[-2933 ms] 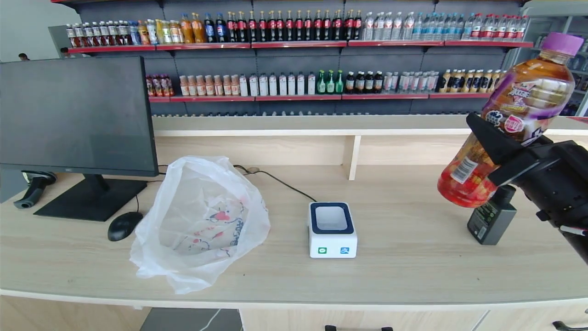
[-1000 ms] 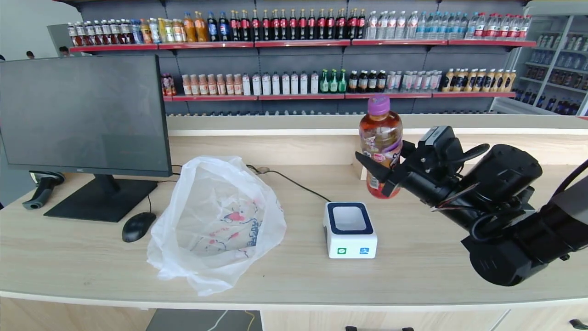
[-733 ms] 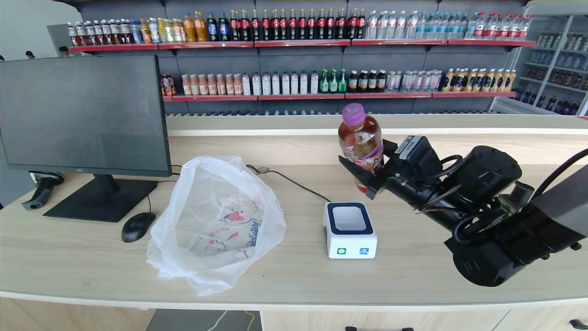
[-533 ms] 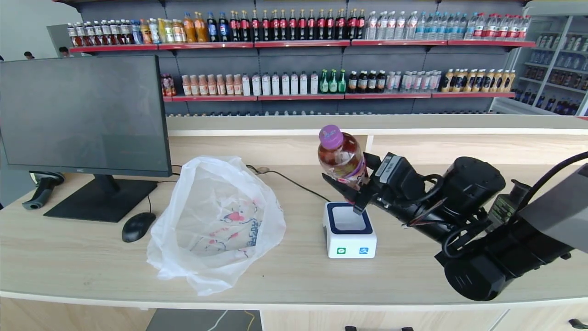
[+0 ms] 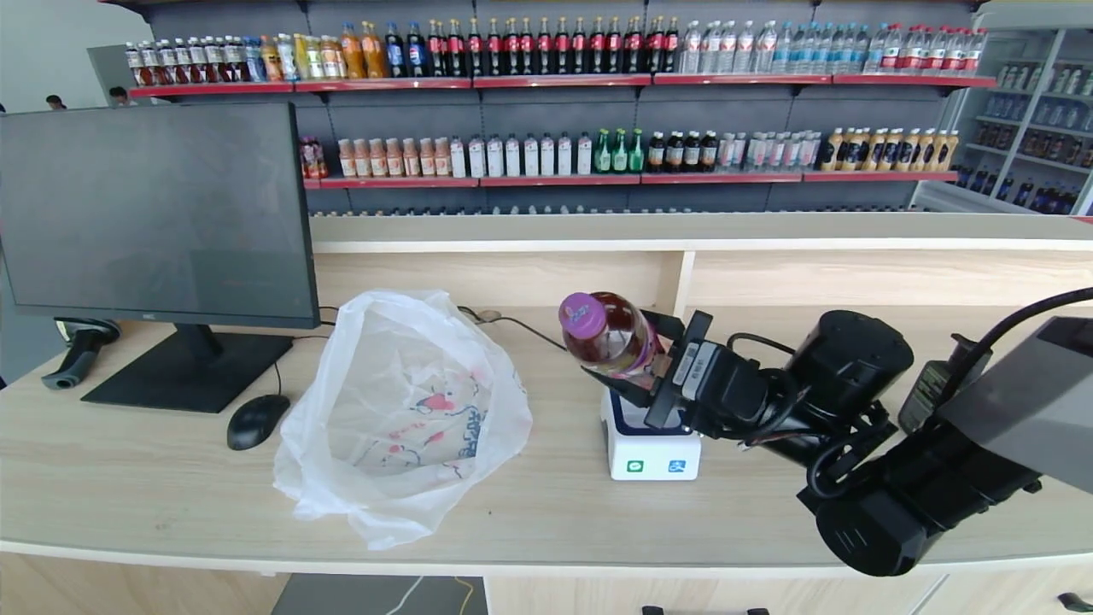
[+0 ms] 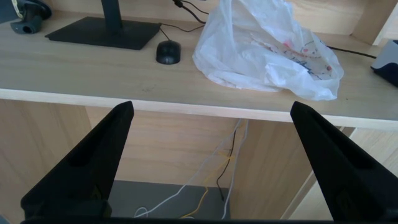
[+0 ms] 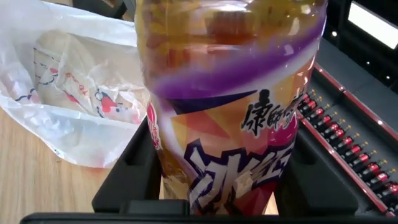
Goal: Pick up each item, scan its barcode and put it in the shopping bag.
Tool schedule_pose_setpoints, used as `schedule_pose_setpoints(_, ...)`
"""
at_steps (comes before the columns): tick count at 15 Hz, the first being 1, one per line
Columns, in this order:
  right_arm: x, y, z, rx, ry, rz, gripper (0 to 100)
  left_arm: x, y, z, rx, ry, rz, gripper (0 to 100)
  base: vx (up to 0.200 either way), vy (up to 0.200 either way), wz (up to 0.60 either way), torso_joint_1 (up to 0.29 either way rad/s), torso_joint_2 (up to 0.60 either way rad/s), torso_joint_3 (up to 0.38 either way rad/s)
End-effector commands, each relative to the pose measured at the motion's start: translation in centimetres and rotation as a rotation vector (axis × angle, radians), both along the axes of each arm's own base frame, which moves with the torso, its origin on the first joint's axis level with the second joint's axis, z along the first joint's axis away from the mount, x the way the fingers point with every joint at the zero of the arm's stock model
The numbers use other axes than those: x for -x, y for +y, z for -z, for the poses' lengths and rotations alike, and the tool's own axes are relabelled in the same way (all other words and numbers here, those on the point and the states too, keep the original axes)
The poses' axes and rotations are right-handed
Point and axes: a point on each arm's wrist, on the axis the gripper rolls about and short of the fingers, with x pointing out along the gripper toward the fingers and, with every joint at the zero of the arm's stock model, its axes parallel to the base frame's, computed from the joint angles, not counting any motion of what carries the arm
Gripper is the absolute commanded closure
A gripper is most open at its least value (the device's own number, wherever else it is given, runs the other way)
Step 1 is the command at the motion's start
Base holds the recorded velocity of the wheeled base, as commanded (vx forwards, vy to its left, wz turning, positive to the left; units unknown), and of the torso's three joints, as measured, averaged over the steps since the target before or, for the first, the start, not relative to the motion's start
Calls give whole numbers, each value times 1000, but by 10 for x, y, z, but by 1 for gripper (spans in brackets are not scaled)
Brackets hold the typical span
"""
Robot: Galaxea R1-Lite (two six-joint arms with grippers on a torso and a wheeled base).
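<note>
My right gripper (image 5: 636,367) is shut on a drink bottle (image 5: 608,337) of amber tea with a purple cap and a purple label. It holds the bottle tilted, cap toward the bag, right above the white barcode scanner (image 5: 651,448) with its dark blue rim. The right wrist view has the bottle (image 7: 233,106) close up between the black fingers (image 7: 127,171). A translucent white shopping bag (image 5: 401,414) lies open on the counter left of the scanner; it also lies on the counter top (image 6: 267,53) in the left wrist view. My left gripper (image 6: 208,155) is open below the counter's front edge.
A monitor (image 5: 158,213) on its stand, a black mouse (image 5: 254,420) and a handheld scanner (image 5: 77,350) sit at the counter's left. A cable (image 5: 521,333) runs behind the bag. A dark handheld device (image 5: 926,393) stands at the right. Shelves of drinks (image 5: 546,94) fill the back wall.
My right arm has carried the bottle from the far right, leftward and down, tilting it over the scanner. The head camera shifted slightly after the earliest frame.
</note>
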Motion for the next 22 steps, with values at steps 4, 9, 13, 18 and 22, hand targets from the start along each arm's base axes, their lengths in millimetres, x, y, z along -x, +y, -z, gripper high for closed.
schedule_pose_setpoints(4, -3, -7, 9, 41, -6, -12, 100, 0, 0, 0, 0, -1, 0, 0, 0, 0, 0, 0, 0, 0)
schedule_pose_setpoints(9, -14, -26, 13, 72, -24, -44, 100, 0, 0, 0, 0, -1, 0, 0, 0, 0, 0, 0, 0, 0)
schedule_pose_setpoints(13, -15, -25, 18, 80, -17, -49, 100, 0, 0, 0, 0, -1, 0, 0, 0, 0, 0, 0, 0, 0)
schedule_pose_setpoints(18, -15, -26, 23, 101, -23, -70, 100, 0, 0, 0, 0, -1, 1, 0, 0, 0, 0, 0, 0, 0)
schedule_pose_setpoints(22, -16, -25, 24, 102, -19, -71, 100, 0, 0, 0, 0, -1, 0, 0, 0, 0, 0, 0, 0, 0)
